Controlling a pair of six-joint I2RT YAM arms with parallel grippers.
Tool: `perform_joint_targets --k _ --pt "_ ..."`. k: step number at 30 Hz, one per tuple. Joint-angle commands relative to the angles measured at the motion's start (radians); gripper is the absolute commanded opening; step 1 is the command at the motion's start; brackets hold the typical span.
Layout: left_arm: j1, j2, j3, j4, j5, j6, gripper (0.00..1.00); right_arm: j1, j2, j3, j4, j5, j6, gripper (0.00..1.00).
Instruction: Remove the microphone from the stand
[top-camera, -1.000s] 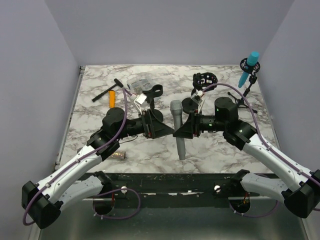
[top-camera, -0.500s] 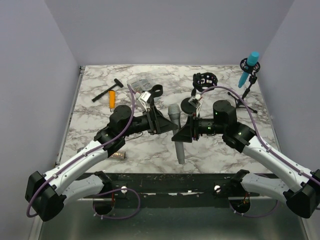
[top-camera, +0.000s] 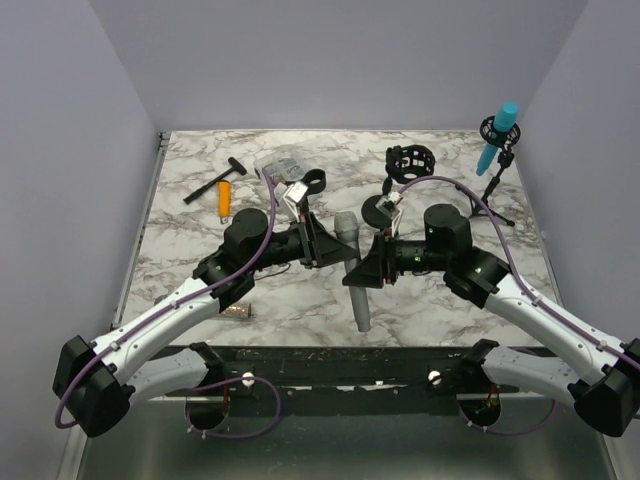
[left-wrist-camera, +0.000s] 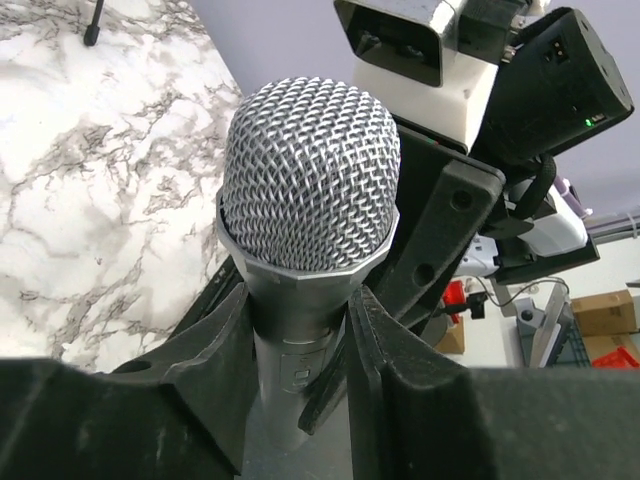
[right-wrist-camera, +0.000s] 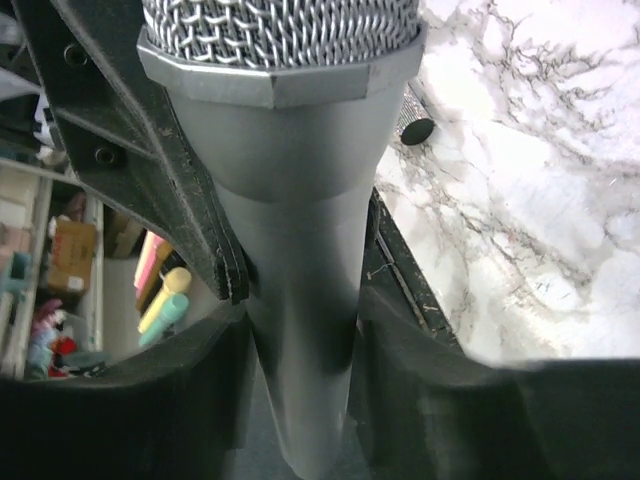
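Grey handheld microphone with a silver wire-mesh head (top-camera: 352, 268), held between two arms over the white, grey-veined marble surface (top-camera: 190, 250). In the top view its long axis runs roughly near-to-far: the mesh head points away from the arm bases and slightly left, while the plain tail end points back toward the near edge. Whether the tail touches the surface cannot be told. The left pincer (top-camera: 325, 243) reaches in from the left, its arm stretched diagonally from the near-left corner with the wrist turned inward. In the left wrist view the left pincer (left-wrist-camera: 297, 350) has its two black fingers (left-wrist-camera: 225, 350) pressed against either side of the handle just under the mesh head (left-wrist-camera: 310, 175) — clamped on the microphone. The right pincer (top-camera: 365, 268) comes in from the opposite side, the right arm bent at the elbow and its forearm lying nearly level. In the right wrist view the right pincer (right-wrist-camera: 300, 370) has fingers (right-wrist-camera: 385, 350) that flank the tapered grey handle (right-wrist-camera: 295, 250) and are opening around it, letting it go. The two pincers sit just beside each other along the handle — the left one nearer the head. Behind the right pincer stands a black ring-shaped shock-mount stand (top-camera: 408, 160), apart from the grey microphone. At the far right, a teal microphone (top-camera: 498, 135) sits tilted in a black tripod stand (top-camera: 490, 195).
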Motion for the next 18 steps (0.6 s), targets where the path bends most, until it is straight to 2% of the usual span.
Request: perform_joint_targets --k 1,2,3,4,7,9,14,18 --pt "0.000 -0.037 0.043 -0.051 -0.055 0.042 0.00 0.017 -0.038 -0.001 0.004 0.082 -0.035 0.69" --pt "0.003 -0.046 0.047 -0.079 -0.064 0.043 0.00 0.017 -0.047 0.006 -0.019 0.113 -0.042 0.87" --pt "0.008 -0.056 0.048 -0.100 -0.066 0.039 0.00 0.017 -0.056 0.017 -0.043 0.146 -0.047 0.96" --pt "0.012 -0.068 0.046 -0.113 -0.067 0.035 0.00 0.017 -0.064 0.034 -0.071 0.174 -0.053 1.00" --pt "0.022 -0.127 0.035 -0.186 -0.103 0.043 0.00 0.017 -0.102 0.063 -0.139 0.264 -0.061 1.00" --pt "0.033 -0.183 0.033 -0.304 -0.179 0.061 0.00 0.017 -0.133 0.071 -0.186 0.388 -0.062 1.00" --pt "0.089 -0.304 0.070 -0.723 -0.494 -0.008 0.00 0.017 -0.176 0.103 -0.335 0.670 -0.037 1.00" --pt "0.187 -0.402 0.044 -0.882 -0.668 -0.004 0.00 0.017 -0.206 0.090 -0.365 0.735 -0.043 1.00"
